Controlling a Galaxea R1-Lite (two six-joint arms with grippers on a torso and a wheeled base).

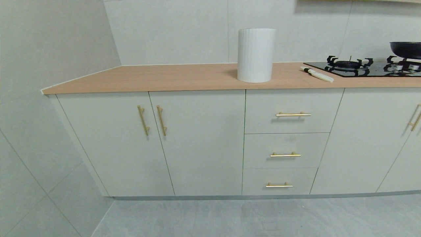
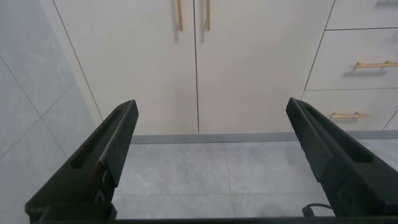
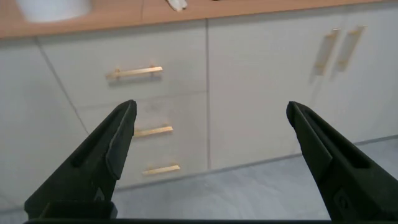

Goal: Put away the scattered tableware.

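Head view: cream utensil (image 1: 316,74) lying on a wooden countertop (image 1: 164,77).
Slender and pale, with a dark band near one end, it lies flat between a white ribbed cylinder (image 1: 256,55) and the gas hob (image 1: 368,68). Left gripper (image 2: 211,106) and right gripper (image 3: 210,106) face the cabinets (image 1: 197,141), fingers spread wide.

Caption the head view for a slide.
White ribbed canister and pale utensil on the wooden countertop beside the hob.

a holder (image 1: 256,54) stands on the counter (image 1: 164,77) — a utensil (image 1: 316,74) lies to its right, just beside the stove (image 1: 371,69). drawers (image 1: 286,144) stack below the holder.
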